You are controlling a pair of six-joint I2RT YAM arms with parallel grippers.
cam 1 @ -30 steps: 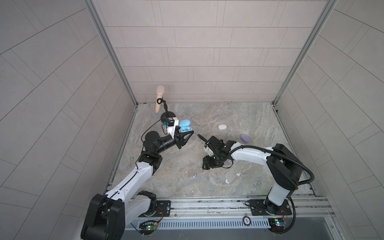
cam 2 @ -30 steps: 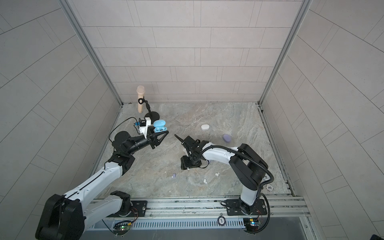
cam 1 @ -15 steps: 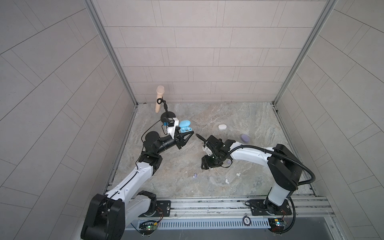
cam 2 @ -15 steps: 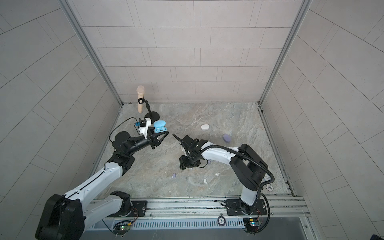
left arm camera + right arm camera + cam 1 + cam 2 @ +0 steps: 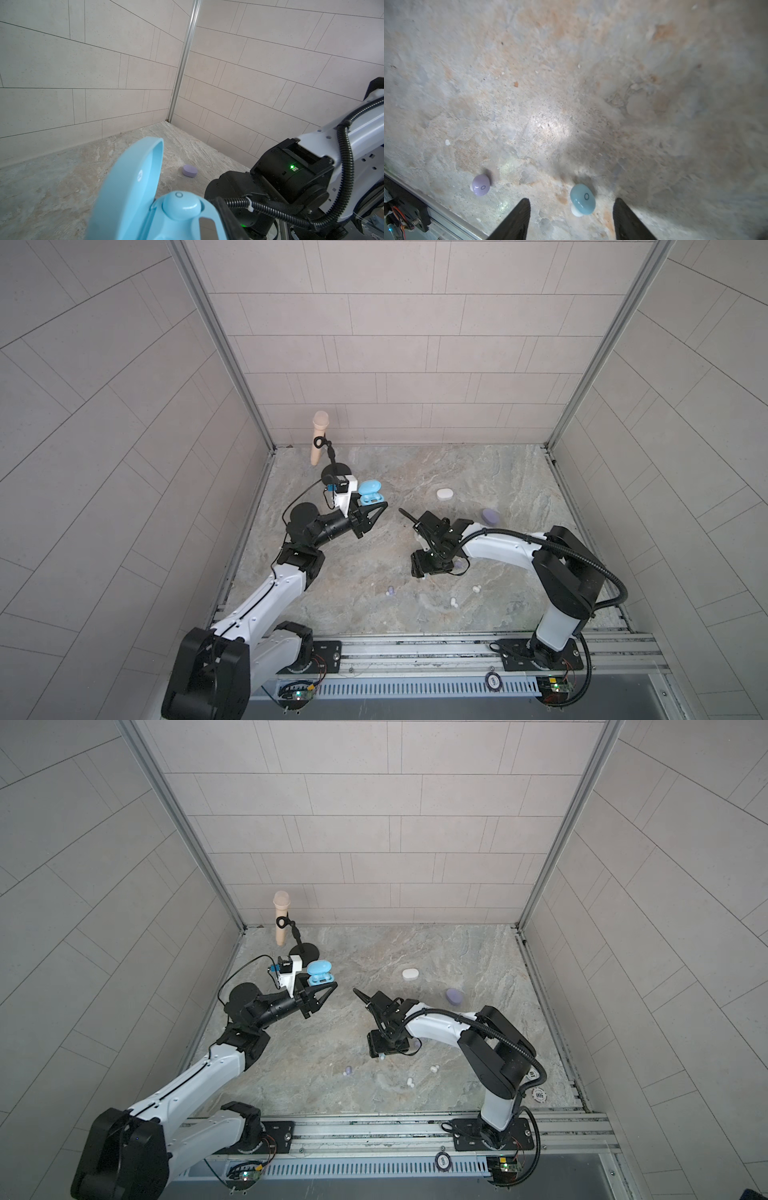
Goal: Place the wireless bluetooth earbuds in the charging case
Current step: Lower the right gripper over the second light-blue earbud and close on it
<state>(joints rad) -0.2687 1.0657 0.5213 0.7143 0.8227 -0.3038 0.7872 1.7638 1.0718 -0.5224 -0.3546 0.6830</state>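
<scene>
At ten o'clock on the desk (image 5: 353,572) the open light blue charging case (image 5: 369,493) is held raised, clamped in the left tool (image 5: 383,506). At six o'clock a lilac earbud (image 5: 390,592) is seen lying loose. Just off centre, at five o'clock, a light blue earbud (image 5: 582,199) is framed between the parted jaws of the right tool (image 5: 572,202), neither tip touching it

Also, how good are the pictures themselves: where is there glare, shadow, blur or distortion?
Right wrist view: a bright glare patch on the tabletop, shadow darkening one side, the light blue earbud sharp. Left wrist view: the light blue case is very near and soft-edged, the lilac case clearer. Both top views: even light, no glare, a white earbud only a speck.
</scene>
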